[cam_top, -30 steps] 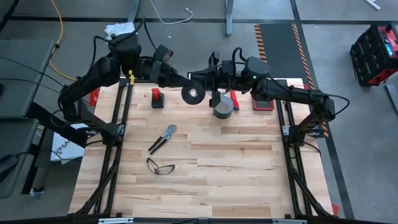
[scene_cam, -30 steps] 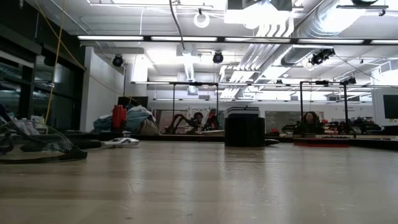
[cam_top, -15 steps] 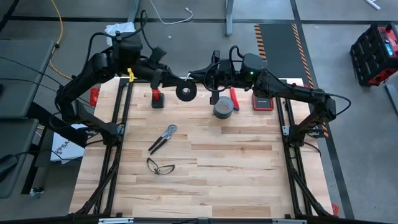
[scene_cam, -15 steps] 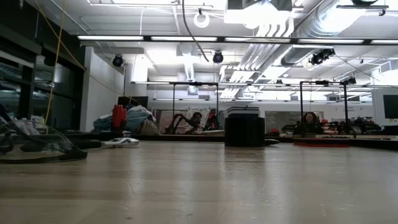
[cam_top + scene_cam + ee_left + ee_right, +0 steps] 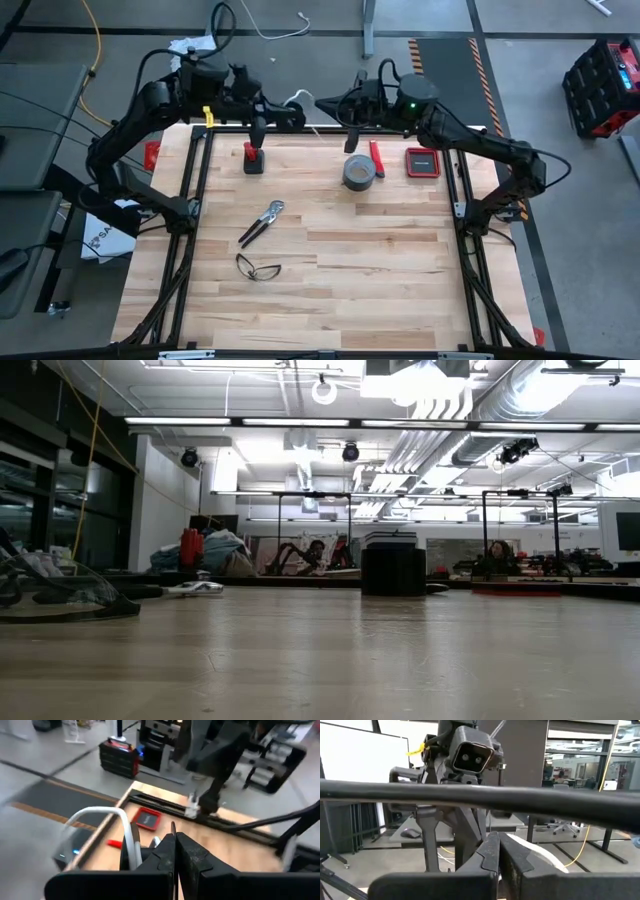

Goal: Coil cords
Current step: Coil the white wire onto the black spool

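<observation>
Both grippers are near each other above the wooden table's [image 5: 330,260] far edge: left gripper [image 5: 296,117] and right gripper [image 5: 322,104] not touching, thin white cord [image 5: 296,99] looping between them.

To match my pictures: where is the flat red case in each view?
High: red case, upper right of centre.
Low: right, at mid-height.
Left wrist: left of centre.
Right wrist: not in it.
Landmark: grey tape roll, left of it in high and low views.

Bright, even light falls from ceiling tube lamps [image 5: 180,421], glaring white above the grey tape roll [image 5: 392,565]; the wooden tabletop [image 5: 320,660] nearest the camera is blurred.
</observation>
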### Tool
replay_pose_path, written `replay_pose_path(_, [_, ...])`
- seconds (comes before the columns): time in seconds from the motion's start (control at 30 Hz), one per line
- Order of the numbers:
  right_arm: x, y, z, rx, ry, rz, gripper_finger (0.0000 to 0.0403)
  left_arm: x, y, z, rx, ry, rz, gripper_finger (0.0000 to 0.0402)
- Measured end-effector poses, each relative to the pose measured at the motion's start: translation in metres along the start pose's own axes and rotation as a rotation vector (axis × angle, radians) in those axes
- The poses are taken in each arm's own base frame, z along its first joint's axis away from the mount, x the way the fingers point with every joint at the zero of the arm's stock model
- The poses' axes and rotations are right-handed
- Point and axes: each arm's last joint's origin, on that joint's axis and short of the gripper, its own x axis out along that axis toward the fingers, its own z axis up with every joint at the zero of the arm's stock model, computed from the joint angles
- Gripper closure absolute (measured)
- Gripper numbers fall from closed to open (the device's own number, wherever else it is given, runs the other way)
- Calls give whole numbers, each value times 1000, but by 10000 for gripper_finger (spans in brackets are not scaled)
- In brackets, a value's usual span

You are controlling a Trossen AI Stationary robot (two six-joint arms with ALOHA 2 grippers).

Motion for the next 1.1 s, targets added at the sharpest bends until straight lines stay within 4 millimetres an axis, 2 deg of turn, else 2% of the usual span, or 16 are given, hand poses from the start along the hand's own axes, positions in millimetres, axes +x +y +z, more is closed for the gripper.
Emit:
replay_pose_path(0.23, [-2, -1, -1, 7, 20, -2, 402, -13, 1, -5, 196, 42, 122, 402])
replay_pose_path(0.43, [-1, 0, -3, 33, 39, -1, 396, -18, -7, -11, 419, 109, 223, 401])
replay_pose_path(0.53, [-1, 0, -5, 40, 65, 1, 373, -15, -15, -14, 518, 145, 217, 401])
replay_pose_path(0.73, [1, 10, -13, 50, 138, -2, 294, -12, -37, -18, 673, 171, 225, 402])
replay_pose_path(0.87, [3, 17, -17, 41, 164, -23, 266, -12, -48, -18, 694, 141, 212, 401])
replay_pose_path(1.1, [6, 19, -27, -6, 229, -65, 263, -13, -60, -17, 648, 88, 172, 402])
